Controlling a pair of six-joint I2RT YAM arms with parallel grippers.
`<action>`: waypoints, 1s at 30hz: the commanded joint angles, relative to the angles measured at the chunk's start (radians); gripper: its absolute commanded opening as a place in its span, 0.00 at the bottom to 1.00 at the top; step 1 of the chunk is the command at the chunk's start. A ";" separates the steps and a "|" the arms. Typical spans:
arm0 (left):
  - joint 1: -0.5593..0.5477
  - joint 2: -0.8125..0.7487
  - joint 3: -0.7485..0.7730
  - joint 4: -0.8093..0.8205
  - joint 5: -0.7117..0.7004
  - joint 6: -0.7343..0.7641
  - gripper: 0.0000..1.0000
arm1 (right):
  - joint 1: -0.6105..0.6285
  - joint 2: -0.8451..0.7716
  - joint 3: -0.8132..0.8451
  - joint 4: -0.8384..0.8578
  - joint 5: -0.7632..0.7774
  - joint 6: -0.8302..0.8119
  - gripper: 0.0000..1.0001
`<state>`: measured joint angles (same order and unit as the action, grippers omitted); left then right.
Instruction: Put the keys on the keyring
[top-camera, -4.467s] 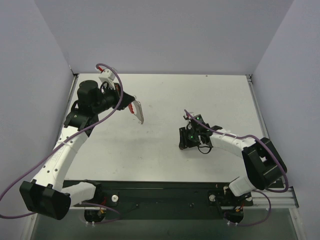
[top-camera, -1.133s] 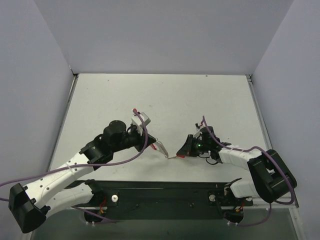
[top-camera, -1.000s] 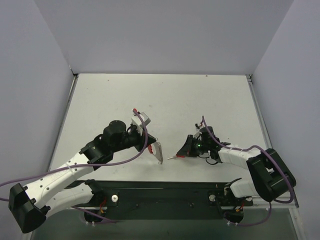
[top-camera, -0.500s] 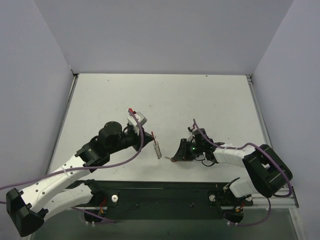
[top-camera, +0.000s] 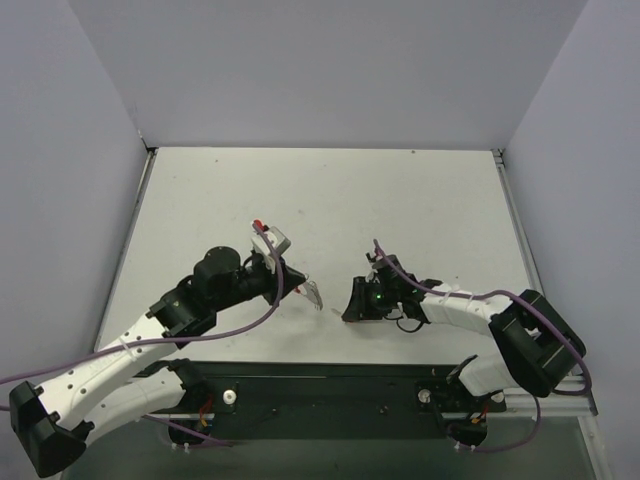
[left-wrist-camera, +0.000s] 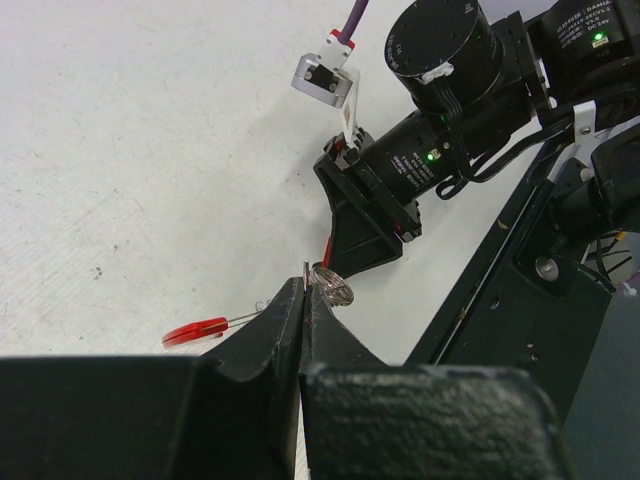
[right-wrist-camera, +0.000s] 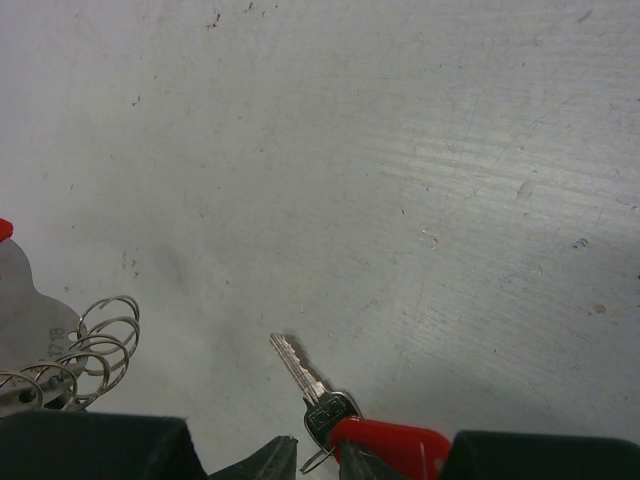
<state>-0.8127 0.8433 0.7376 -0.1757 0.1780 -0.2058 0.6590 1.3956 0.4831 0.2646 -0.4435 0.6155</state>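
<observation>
— What is the left gripper (left-wrist-camera: 303, 296) doing?
— Its fingers are pressed together on a thin wire ring, with a flat silver piece (left-wrist-camera: 332, 288) hanging below. That piece is not a key's head.
— And the keyring (right-wrist-camera: 95, 345)?
— In the right wrist view its coiled silver links bunch against that silver piece at the left edge. In the left wrist view a red loop (left-wrist-camera: 196, 330) on a thin wire shows low and to the left of the left fingertips.
— Where is the key (right-wrist-camera: 300, 372)?
— It lies on the table (right-wrist-camera: 400, 150), apart from the coils and to their right. Its blade points away from the right gripper (right-wrist-camera: 308, 460). Its head is just ahead of the fingertips and touches a red bit (right-wrist-camera: 390, 440) there.
— Is that gripper clamped on it?
— The tips sit close together, but I cannot tell whether they grip anything.
</observation>
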 joint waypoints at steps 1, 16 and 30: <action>-0.005 -0.030 0.006 0.035 -0.012 -0.003 0.00 | 0.036 -0.032 0.054 -0.160 0.123 -0.037 0.25; -0.006 -0.064 0.005 0.024 -0.018 -0.001 0.00 | 0.088 0.011 0.127 -0.229 0.170 -0.011 0.20; -0.005 -0.092 -0.003 0.012 -0.021 -0.001 0.00 | 0.090 0.031 0.098 -0.134 0.140 0.081 0.19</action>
<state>-0.8127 0.7712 0.7284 -0.1917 0.1638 -0.2058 0.7414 1.4200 0.5800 0.0891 -0.2932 0.6548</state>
